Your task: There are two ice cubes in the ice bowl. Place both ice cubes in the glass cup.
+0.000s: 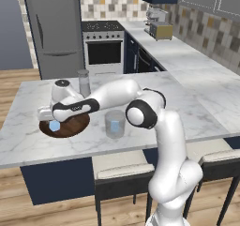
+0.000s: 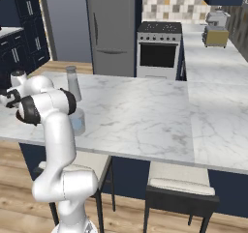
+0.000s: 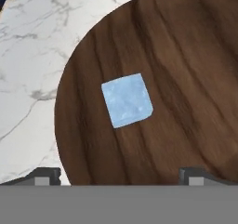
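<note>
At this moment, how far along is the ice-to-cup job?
One cube lies in the bowl. The gripper hovers over it, jaws open and holding nothing. The cup has a pale-blue tint at the bottom, perhaps the first cube. Left: grasp this cube and drop it in the cup.

The white marble counter (image 1: pixel 197 112) carries the ice bowl (image 1: pixel 75 125), glass cup (image 1: pixel 115 124) and a grey bottle (image 1: pixel 84 83).

Glossy white rounded arm links, dark joint bands, bulbous white base
</note>
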### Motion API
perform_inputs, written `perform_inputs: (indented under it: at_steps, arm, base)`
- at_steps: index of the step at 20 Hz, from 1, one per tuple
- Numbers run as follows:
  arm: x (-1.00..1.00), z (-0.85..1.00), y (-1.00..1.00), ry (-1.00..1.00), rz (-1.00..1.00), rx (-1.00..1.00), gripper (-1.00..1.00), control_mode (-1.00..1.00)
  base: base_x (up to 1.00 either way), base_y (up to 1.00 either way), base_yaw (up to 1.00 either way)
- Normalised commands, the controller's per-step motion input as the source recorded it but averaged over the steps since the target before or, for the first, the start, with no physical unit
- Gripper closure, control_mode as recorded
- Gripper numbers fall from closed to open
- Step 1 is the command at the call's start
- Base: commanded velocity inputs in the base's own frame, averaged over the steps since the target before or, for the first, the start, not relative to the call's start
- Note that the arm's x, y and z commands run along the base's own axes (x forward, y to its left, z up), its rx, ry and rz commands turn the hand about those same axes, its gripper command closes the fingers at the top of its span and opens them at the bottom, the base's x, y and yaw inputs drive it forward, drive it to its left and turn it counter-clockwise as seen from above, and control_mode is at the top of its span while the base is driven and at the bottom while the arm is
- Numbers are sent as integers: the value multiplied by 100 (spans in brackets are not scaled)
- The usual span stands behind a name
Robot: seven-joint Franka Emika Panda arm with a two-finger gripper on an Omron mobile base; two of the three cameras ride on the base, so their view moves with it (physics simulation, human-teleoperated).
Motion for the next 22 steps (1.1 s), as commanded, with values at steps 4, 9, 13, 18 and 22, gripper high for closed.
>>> perform_inputs:
  at_steps: [4,9,13,18,22]
  arm:
    - [32,-21,19,1,0,-4,-100,-100]
    - [11,-10,9,6,0,-4,-100,-100]
    - [22,-21,0,0,0,-2,-100,-100]
    - [29,-29,0,0,0,0,-100,-100]
    - [23,-26,0,0,0,0,-100,-100]
  base:
    - [0,0,0]
    - [0,0,0]
    - [0,0,0]
    - [0,0,0]
    - [0,0,0]
